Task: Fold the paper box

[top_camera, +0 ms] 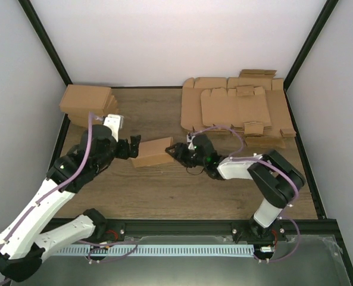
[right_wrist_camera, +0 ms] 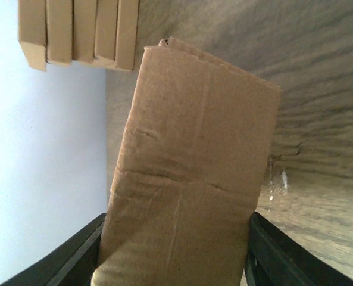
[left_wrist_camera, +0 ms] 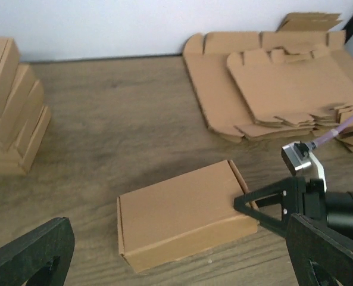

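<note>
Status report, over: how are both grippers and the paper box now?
Left gripper open, raised well clear of the paper box. Right gripper shut on its right end. Box lies closed on the table. Flat sheets and stacked boxes well apart.

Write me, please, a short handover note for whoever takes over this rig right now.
Left tool: open, holding nothing, raised well clear of the paper box.
Right tool: shut on the box's right end.
Box: lies mid-table and looks closed up into shape.
Done: folding appears finished.
Left: check the end flaps, release, and probably set it with the finished boxes far left. Flat sheets wait far right.
</note>
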Robot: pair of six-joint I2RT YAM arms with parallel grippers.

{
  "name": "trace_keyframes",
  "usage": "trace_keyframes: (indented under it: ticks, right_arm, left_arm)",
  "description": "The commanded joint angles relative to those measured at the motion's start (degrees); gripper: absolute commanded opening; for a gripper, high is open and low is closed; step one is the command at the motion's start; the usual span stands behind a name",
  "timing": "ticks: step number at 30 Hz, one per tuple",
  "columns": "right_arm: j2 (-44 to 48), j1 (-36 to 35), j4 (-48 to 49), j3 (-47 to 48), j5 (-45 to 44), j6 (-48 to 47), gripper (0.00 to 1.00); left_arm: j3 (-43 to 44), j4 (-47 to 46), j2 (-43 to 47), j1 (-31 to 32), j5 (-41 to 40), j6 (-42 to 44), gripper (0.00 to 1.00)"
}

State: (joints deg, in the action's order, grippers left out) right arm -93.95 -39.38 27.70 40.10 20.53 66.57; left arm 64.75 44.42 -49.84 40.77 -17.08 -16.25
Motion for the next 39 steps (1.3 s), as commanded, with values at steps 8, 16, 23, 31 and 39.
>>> trace_keyframes:
  ticks: [8, 16, 23, 31, 39]
  right_arm:
    - [-8.4, -7.6, 9.5, 4.1, -11.5, -3.6, 1.0]
    - [1.7, -3.4, 1.9, -3.9, -10.3, -8.6, 1.0]
    - [12.1, 3.7, -1.2, -13.3, -7.7, -14.4, 1.0]
    - [25.6, 11.1, -9.1, -16.0, -14.0, -23.6, 1.0]
    - [28.9, 11.5, -8.9, -16.7, -22.9, -29.5, 1.0]
  left_arm:
    - [-4.2, 1.8, -2.1, -11.9, 13.8, -7.1, 1.0]
    - [-11.7, -4.7, -6.5, -11.9, 23.8, -14.2, 1.0]
    - [-14.8, -11.0, -10.7, -2.4, 19.3, -21.3, 1.0]
    - [-11.6, -11.4, -22.0, 9.5, 6.9, -33.0, 1.0]
    - [-12.5, -10.4, -24.9, 15.6, 2.0, -50.1, 1.0]
